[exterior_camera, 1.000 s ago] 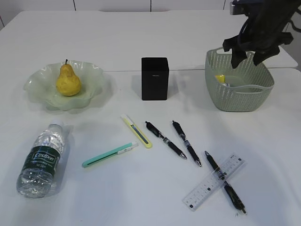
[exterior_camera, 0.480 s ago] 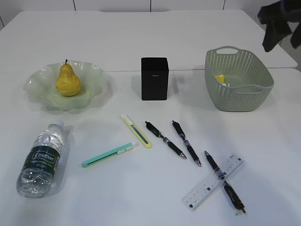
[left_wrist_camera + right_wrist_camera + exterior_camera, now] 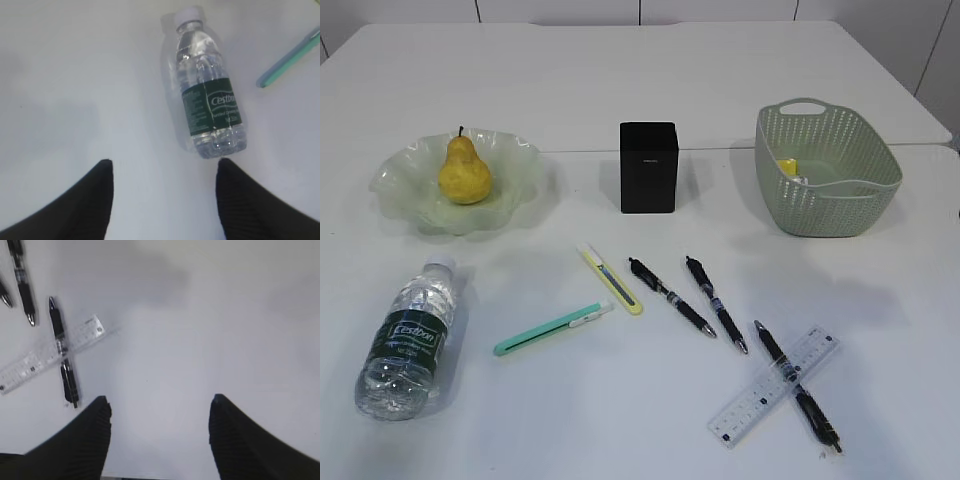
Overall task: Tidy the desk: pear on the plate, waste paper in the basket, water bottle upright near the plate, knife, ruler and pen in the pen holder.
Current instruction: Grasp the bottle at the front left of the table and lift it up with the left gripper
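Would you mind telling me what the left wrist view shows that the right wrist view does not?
Only the left wrist view shows the bottle, lying on its side, and the tip of a green knife. Only the right wrist view shows the ruler with a pen lying under it, plus two more pens at the top left. Both show bare desk and open, empty jaws.

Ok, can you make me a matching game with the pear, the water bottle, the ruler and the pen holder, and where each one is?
Things:
1. pear
2. water bottle
3. ruler
4. pen holder

Places or states:
A. lying on its side on the desk
B. on top of a black pen
C. on the plate
D. standing between plate and basket

Pairs: 1-C, 2-A, 3-B, 4-D
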